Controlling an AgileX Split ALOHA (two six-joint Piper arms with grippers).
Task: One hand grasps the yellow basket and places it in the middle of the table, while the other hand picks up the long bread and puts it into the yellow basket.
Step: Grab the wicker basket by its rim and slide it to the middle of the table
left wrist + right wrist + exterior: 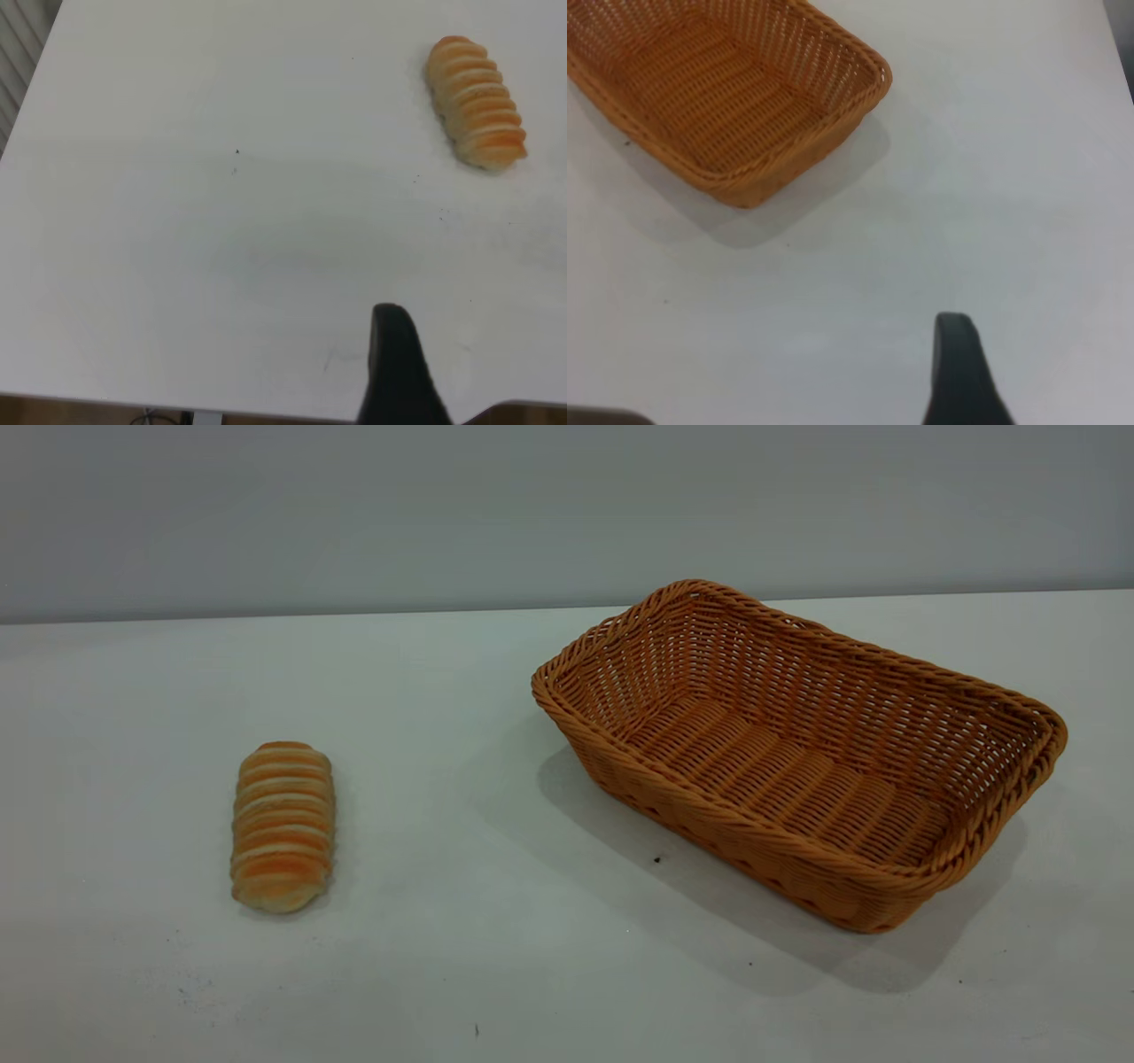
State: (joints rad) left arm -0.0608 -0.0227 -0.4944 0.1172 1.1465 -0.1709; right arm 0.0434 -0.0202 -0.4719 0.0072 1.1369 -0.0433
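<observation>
The long bread [283,828], striped orange-brown and cream, lies on the white table [496,939] at the left. It also shows in the left wrist view [476,102]. The yellow basket [802,861], a large empty woven basket, stands at the right, set at an angle. It also shows in the right wrist view [749,181]. Neither arm shows in the exterior view. A dark part of my left gripper [394,354] shows over bare table, well short of the bread. A dark part of my right gripper [957,354] shows over bare table, apart from the basket.
A plain grey wall runs behind the table. A few tiny dark specks [657,859] mark the tabletop. The table's near edge [266,409] shows in the left wrist view, its side edge at the far corner of that view.
</observation>
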